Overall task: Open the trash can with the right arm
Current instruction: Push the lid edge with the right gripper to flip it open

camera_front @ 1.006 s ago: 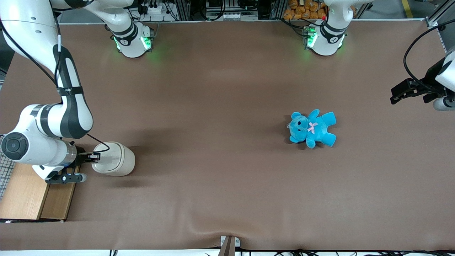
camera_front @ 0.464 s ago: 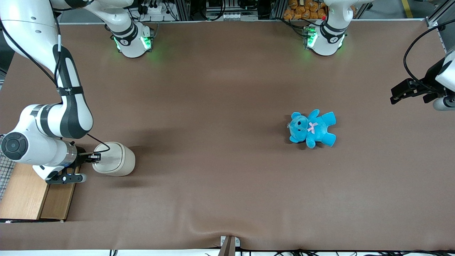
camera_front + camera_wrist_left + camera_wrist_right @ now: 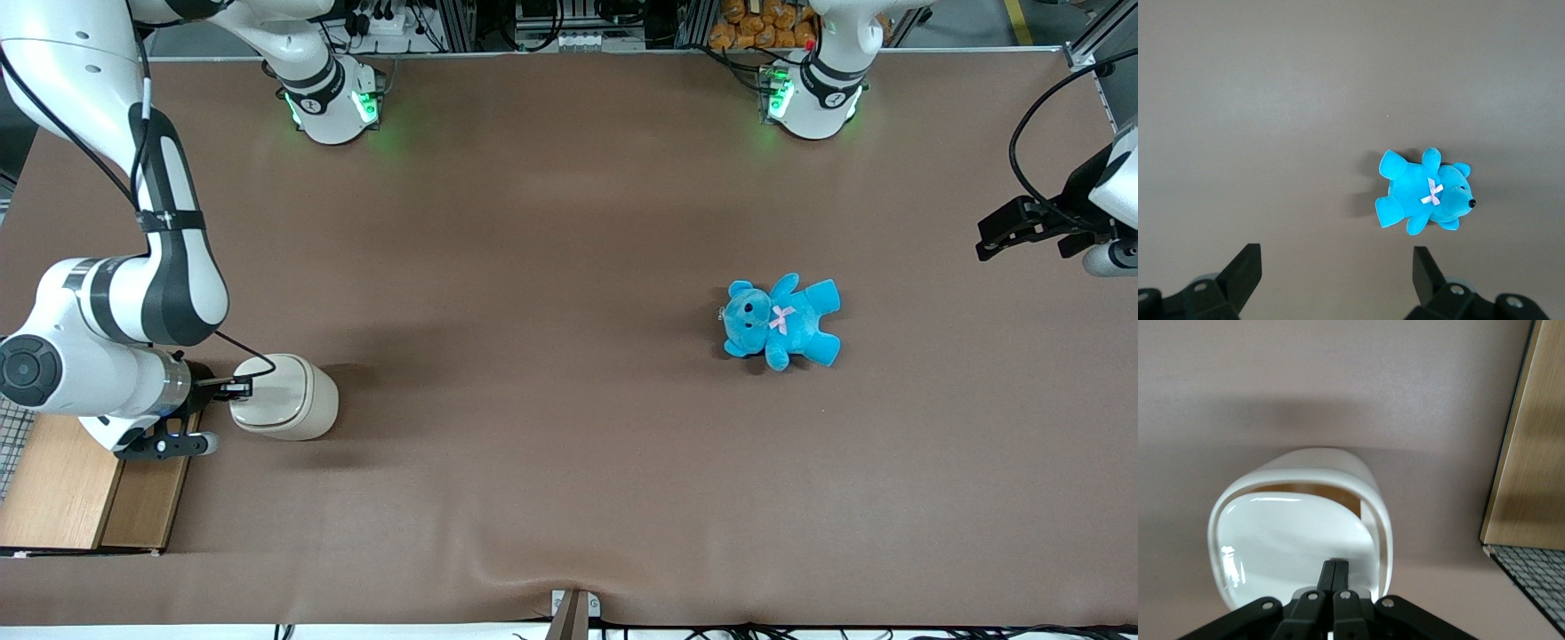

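Fingertips are pressing together, the 2 fingers (image 3: 1335,577) closed flat against each other with nothing between them, and they are resting on the flat lid of the trash can (image 3: 286,408). That looks deliberate: a closed pair makes 1 stiff point, which suits pushing a hinged lid better than pinching it. In the right wrist view the trash can (image 3: 1301,527) is showing a warm gap between lid and rim at the end away from the fingertips, so I judge the lid is tipping under the push, though how far is hard to say.

The gripper (image 3: 233,388) is sitting at the edge of the can that faces the working arm's end of the table, tips reaching in over the lid. The right arm (image 3: 107,311) is folding down from above, forearm dropping steeply to a bent wrist, so the hand is pointing nearly straight down toward the can. A black cable (image 3: 240,351) is looping from the forearm to the hand, just above the fingers.

Beside the wrist, a wood-topped box (image 3: 84,484) is standing nearer the front camera than the fingers, its wire mesh showing at the edge. Well apart from the fingertips, toward the parked arm's end, a blue teddy bear (image 3: 780,321) is lying on the brown table cover (image 3: 551,267).
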Available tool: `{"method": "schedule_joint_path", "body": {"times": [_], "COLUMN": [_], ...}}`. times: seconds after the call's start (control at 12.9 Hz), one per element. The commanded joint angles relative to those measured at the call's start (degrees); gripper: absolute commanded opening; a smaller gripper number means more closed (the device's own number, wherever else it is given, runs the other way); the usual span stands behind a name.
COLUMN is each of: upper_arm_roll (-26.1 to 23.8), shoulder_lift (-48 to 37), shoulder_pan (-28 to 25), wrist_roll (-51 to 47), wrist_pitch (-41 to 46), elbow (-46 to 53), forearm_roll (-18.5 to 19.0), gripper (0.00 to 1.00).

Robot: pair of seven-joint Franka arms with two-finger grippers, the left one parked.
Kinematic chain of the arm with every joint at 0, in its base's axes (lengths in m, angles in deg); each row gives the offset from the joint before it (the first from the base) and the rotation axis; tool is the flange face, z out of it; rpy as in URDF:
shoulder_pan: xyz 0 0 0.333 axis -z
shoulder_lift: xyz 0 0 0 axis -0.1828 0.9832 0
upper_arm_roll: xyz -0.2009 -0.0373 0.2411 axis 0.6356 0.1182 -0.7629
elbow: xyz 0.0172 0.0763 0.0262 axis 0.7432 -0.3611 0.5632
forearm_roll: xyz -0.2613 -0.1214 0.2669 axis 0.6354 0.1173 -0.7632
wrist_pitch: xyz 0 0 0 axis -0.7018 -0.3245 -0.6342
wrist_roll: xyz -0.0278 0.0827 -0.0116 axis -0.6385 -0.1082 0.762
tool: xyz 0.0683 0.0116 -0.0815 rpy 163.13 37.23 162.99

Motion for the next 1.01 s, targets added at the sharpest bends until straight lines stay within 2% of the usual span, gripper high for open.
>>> {"method": "schedule_joint_path", "body": {"times": [0.0, 0.15, 0.54, 0.62, 0.7, 0.77, 0.93], "upper_arm_roll": [-0.2, -0.2, -0.6, -0.8, -0.8, -0.7, -0.6], "shoulder_lift": [0.6, 0.5, -1.5, -1.9, -2.6, -3.2, -4.0], "shoulder_pan": [-1.1, -1.9, -2.4, -2.4, -2.4, -2.3, -1.8], "wrist_roll": [-3.5, -5.1, -5.2, -5.2, -5.2, -5.2, -5.3], "wrist_pitch": [5.8, 10.0, 13.3, 14.6, 15.6, 15.7, 15.8], "elbow": [4.7, 7.3, 8.3, 8.3, 8.3, 8.3, 8.3], "forearm_roll": [-0.3, -0.3, -1.1, -2.0, -3.6, -5.5, -7.1], "gripper": [0.0, 0.0, 0.0, 0.05, 0.39, 0.99, 1.0]}}
